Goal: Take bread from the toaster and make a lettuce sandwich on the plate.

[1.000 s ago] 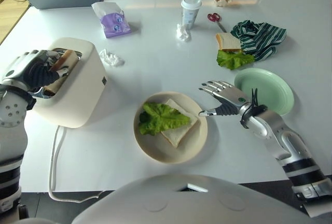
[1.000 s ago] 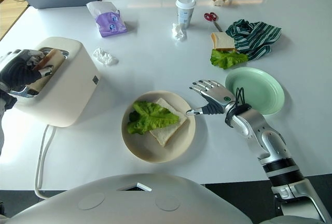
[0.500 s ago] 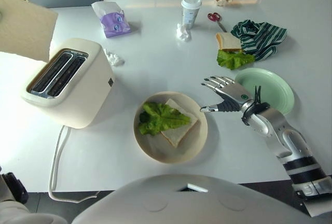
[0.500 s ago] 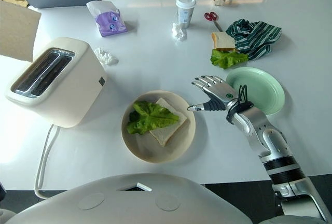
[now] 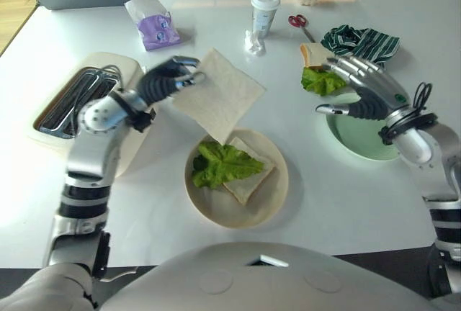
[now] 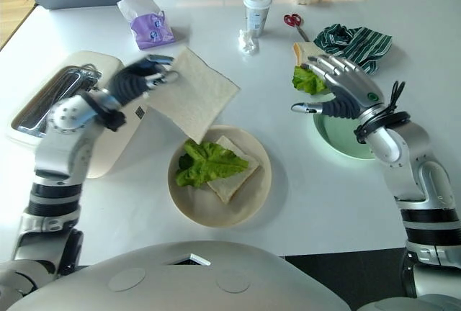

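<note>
The white table carries toaster, plate, green plate; cup, scissors beyond.

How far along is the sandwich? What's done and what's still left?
Done: one bread slice and the lettuce lie on the beige plate, and the toaster slots look empty. In hand: the left hand holds the second slice in the air just beyond the plate. Left: lay that slice on the lettuce and let go. The right hand hovers open by the green plate.
</note>
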You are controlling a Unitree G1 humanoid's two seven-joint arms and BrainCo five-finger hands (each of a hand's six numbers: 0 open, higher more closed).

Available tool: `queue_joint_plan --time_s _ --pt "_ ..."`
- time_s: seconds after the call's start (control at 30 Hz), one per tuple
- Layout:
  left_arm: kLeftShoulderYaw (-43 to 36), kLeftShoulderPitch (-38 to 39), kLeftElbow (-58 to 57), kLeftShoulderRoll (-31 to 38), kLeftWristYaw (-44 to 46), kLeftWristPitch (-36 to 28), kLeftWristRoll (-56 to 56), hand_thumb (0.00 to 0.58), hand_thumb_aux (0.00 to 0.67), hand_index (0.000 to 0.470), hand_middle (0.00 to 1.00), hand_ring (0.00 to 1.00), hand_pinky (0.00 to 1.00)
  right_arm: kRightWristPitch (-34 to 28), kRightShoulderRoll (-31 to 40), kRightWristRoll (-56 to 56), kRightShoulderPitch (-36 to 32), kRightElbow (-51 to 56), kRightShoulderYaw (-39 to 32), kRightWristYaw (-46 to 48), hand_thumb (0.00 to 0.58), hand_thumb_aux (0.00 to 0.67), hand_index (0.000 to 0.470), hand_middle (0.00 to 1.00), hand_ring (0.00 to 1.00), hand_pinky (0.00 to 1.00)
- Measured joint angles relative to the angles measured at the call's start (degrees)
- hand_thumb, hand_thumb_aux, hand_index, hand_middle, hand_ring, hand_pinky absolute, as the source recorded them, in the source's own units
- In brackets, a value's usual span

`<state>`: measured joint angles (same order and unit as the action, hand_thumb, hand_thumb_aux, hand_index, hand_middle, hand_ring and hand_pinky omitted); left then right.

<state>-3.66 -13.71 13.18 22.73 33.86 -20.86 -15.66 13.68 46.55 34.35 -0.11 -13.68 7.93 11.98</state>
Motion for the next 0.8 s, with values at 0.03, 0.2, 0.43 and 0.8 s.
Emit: queue_joint_plan --time_s 0.03,0.2,0.43,0.8 --pt "-0.8 0.0 -2.1 -1.6 -1.0 -1.1 0.0 0.580 0.670 0.470 1.00 1.00 1.00 -0.5 0.0 0.0 0.0 -2.2 0.6 0.5 0.000 0.000 0.000 0.00 0.00 0.00" --pt "-3.0 2.1 -4.5 -5.8 -5.9 -4.8 1.0 0.580 0.670 0.470 1.00 1.00 1.00 -1.7 -0.6 0.0 0.7 -10.2 0.0 4.0 0.000 0.000 0.000 0.00 0.00 0.00" --pt "-5.9 12.0 2.3 -4.7 -7.6 -7.9 3.3 0.580 0.670 0.470 1.00 1.00 1.00 -2.9 -4.5 0.8 2.7 -17.0 -5.6 7.8 0.000 0.000 0.000 0.00 0.00 0.00" --pt "-10.4 17.4 8.2 0.8 -9.7 -5.0 13.1 0.580 0.670 0.470 1.00 1.00 1.00 -2.7 -8.4 6.8 4.1 -18.8 -12.9 9.4 0.000 0.000 0.000 0.00 0.00 0.00"
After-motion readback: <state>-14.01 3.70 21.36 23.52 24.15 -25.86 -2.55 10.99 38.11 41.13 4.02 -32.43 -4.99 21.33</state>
